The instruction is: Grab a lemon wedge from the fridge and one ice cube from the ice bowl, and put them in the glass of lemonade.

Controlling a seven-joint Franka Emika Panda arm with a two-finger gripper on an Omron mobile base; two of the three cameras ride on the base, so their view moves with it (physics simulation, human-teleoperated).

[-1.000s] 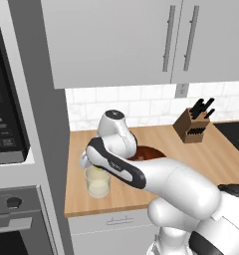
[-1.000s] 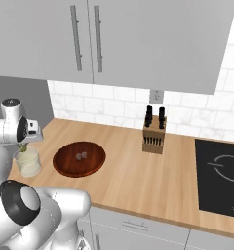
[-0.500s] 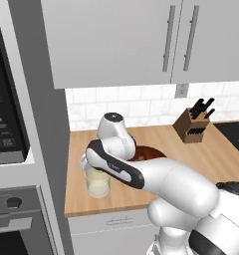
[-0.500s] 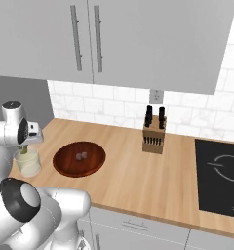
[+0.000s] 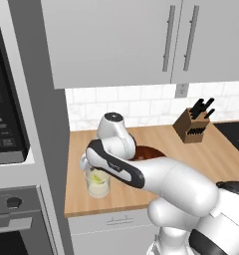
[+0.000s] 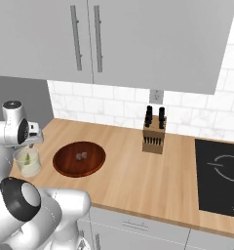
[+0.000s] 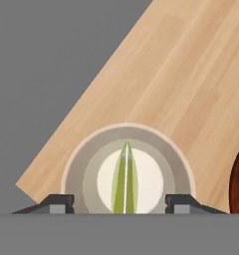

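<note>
The lemon wedge (image 7: 124,178) sits inside the glass of lemonade (image 5: 97,183), a thin yellow-green sliver standing on edge over the pale liquid when seen straight down from the hand. From the left base camera it shows as a small yellowish fleck within the tumbler. The glass stands on the wooden counter (image 6: 138,176) near its left end, close to the near edge and just beside the grey cabinet side.

Directly above the glass hangs the gripper (image 7: 120,203), its two dark fingertips (image 7: 59,203) spread apart, one on each side of the glass rim, with nothing between them; the wedge lies free below.

Just right of the glass lies the ice bowl (image 6: 79,158), shallow and dark reddish-brown, near the tumbler though I cannot tell whether they touch. Two small ice cubes (image 6: 81,156) rest close together near its middle.

Farther right along the counter, toward the tiled back wall, stands a wooden knife block (image 6: 154,137) with dark handles sticking up. Beyond that, at the right end, a black cooktop (image 6: 221,175) is set into the counter. Pale grey wall cupboards (image 6: 114,39) with bar handles hang above.
</note>
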